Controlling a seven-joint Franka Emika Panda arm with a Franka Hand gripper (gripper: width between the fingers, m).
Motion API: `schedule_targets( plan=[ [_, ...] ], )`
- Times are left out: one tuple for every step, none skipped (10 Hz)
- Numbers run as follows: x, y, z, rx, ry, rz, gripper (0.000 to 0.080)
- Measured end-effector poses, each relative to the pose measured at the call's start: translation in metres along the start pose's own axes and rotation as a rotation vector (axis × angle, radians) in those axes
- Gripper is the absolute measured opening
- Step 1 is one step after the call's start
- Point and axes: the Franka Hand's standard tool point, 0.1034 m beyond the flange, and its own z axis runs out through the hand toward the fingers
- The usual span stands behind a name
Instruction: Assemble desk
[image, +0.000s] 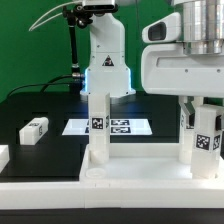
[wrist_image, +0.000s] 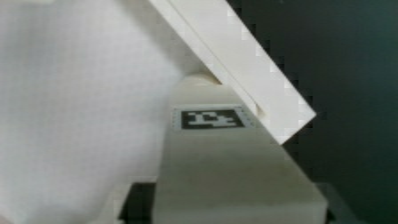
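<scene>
The white desk top (image: 120, 172) lies upside down at the front of the table. One tagged square leg (image: 100, 125) stands upright in its socket on the exterior view's left. My gripper (image: 200, 118) reaches down from above at the exterior view's right and closes around a second tagged leg (image: 208, 138) that stands on the top's right corner. In the wrist view that leg (wrist_image: 217, 170) runs out from between the jaws, its tag facing the camera, and the desk top's flat face (wrist_image: 80, 90) and rim (wrist_image: 240, 60) lie beyond. My fingertips show at the bottom of that view, on both sides of the leg.
A loose tagged leg (image: 35, 129) lies on the black table at the exterior view's left, and another white part (image: 3, 157) sits at the far left edge. The marker board (image: 125, 127) lies behind the desk top. The robot base (image: 105, 60) stands at the back.
</scene>
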Motion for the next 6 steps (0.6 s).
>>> schedule_targets(
  plan=[
    [0.0002,0.0002,0.0001,0.0,0.0,0.048,0.0291],
    [0.0,0.0003,0.0001,-0.001,0.0,0.152,0.0291],
    [-0.0002,0.0005,0.0001,-0.002,0.0,0.287,0.0291],
    [0.0009,0.0011,0.0002,0.001,-0.002,0.423,0.0291],
    [0.003,0.0027,0.0003,0.011,-0.019,0.563,0.0291],
    [0.0054,0.0044,0.0004,0.021,-0.045,0.672,0.0291]
  ],
)
